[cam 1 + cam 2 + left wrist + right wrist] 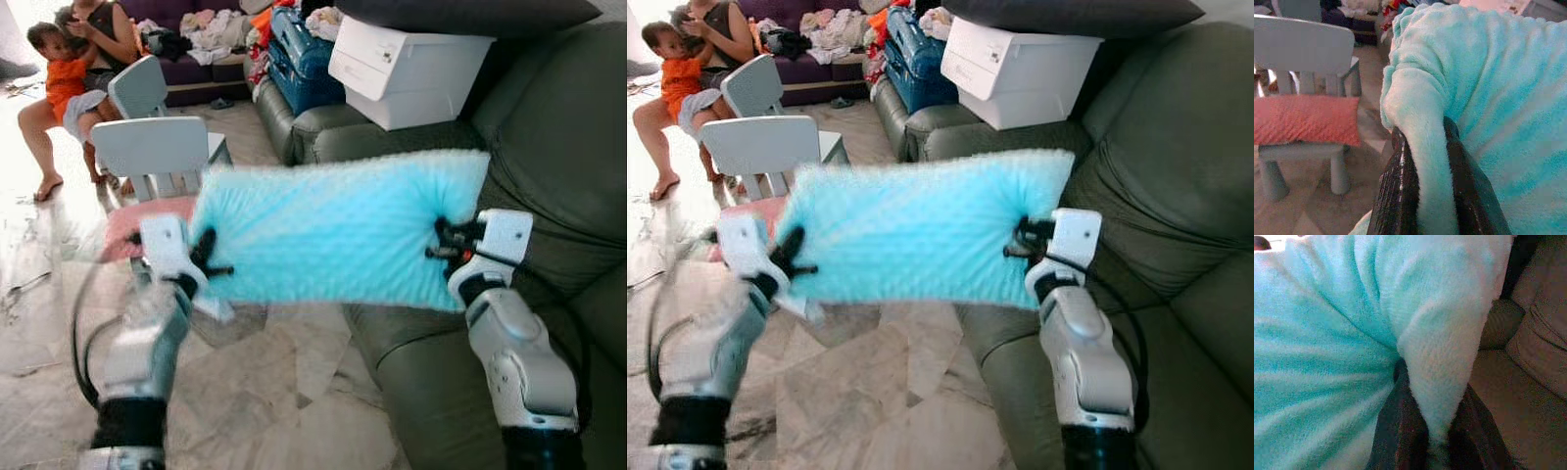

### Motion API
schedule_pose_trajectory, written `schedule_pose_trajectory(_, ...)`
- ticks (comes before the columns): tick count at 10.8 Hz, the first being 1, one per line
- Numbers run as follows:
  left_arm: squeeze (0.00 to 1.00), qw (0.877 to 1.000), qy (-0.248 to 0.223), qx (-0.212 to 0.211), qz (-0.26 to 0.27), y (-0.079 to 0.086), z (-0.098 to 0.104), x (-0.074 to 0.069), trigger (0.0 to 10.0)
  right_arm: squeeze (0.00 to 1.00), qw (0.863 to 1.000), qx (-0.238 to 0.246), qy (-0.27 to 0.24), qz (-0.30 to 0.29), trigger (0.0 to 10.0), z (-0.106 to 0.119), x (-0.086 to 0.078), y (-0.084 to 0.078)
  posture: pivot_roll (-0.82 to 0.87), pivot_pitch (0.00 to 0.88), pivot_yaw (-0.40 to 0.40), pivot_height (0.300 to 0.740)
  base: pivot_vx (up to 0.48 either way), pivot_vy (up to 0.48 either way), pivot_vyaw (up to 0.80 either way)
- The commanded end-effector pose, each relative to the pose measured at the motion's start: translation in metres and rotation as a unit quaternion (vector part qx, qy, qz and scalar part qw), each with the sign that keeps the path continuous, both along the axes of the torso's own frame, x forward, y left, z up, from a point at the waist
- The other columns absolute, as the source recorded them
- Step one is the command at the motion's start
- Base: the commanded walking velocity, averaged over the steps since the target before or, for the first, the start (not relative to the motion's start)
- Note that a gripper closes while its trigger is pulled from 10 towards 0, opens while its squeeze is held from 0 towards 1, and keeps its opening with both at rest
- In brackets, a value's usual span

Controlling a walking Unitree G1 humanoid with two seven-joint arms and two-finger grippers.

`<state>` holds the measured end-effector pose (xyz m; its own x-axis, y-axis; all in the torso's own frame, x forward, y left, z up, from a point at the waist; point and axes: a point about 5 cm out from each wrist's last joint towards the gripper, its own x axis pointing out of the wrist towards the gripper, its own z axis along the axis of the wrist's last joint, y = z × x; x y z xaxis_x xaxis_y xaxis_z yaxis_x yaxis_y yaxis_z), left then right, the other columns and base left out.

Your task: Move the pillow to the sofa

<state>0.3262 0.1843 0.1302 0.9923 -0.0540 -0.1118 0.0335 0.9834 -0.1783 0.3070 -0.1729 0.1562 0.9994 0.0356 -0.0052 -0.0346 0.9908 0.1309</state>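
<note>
The turquoise pillow [338, 230] is held in the air, stretched between the two arms, and nothing carries it from below. Its long axis runs across the robot from left to right, with the right end a little higher and already over the front edge of the dark green sofa [558, 157], while the left end hangs over the tiled floor [294, 382]. The left gripper [211, 262] is seen pinching the left short edge of the pillow, a fold of the plush being pressed between its two black fingers [1400, 191] in the left wrist view. The right gripper [441, 245] is clamped likewise on the right short edge, the fabric being squeezed between its fingers [1396, 431] in the right wrist view. The sofa seat lies to the right and slightly ahead of the pillow, so the right arm is the nearer one to it, and the coming move is judged to turn on carrying the left end rightward over the seat edge. A white storage box [407, 69] rests on the far sofa arm, and a pink cushion [1305, 120] lies on a small pale chair [157, 147] to the left. People sit in the background. No brand, label or readable writing can be made out.
</note>
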Motion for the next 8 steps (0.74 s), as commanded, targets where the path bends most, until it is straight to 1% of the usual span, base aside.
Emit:
schedule_pose_trajectory(1, 0.0, 1.0, -0.002, 0.003, 0.017, 0.009, 0.003, 0.001, 10.0, 0.0, 1.0, 0.006, -0.012, -0.016, 10.0, 0.005, 0.002, -0.007, -0.17, 0.0, 0.016, 0.74, 0.0, 0.0, -0.8)
schedule_pose_trajectory(2, 0.0, 1.0, -0.008, -0.006, 0.02, 0.008, 0.005, 0.0, 10.0, 0.0, 1.0, -0.002, -0.014, -0.008, 10.0, 0.003, 0.003, -0.001, -0.16, 0.0, 0.017, 0.74, 0.0, 0.0, 0.0)
schedule_pose_trajectory(3, 0.0, 1.0, 0.003, -0.009, 0.018, 0.006, -0.001, -0.005, 10.0, 0.0, 1.0, -0.001, -0.017, -0.002, 10.0, 0.005, 0.003, 0.005, -0.16, 0.0, 0.014, 0.74, 0.0, 0.0, 0.0)
schedule_pose_trajectory(4, 0.0, 1.0, 0.004, -0.011, 0.017, 0.005, -0.002, -0.007, 10.0, 0.0, 1.0, -0.004, -0.019, 0.002, 10.0, 0.006, 0.002, 0.006, -0.15, 0.0, 0.013, 0.74, 0.0, 0.0, 0.0)
schedule_pose_trajectory(5, 0.0, 1.0, 0.005, -0.01, 0.014, 0.004, -0.002, -0.008, 10.0, 0.0, 1.0, -0.006, -0.016, 0.002, 10.0, 0.004, 0.002, 0.005, -0.15, 0.0, 0.012, 0.74, 0.0, 0.334, 0.0)
schedule_pose_trajectory(8, 0.0, 1.0, 0.009, -0.008, 0.015, 0.006, -0.002, -0.009, 10.0, 0.0, 1.0, -0.009, -0.012, -0.007, 10.0, 0.002, -0.001, 0.0, -0.16, 0.0, 0.018, 0.74, 0.0, 0.48, 0.0)
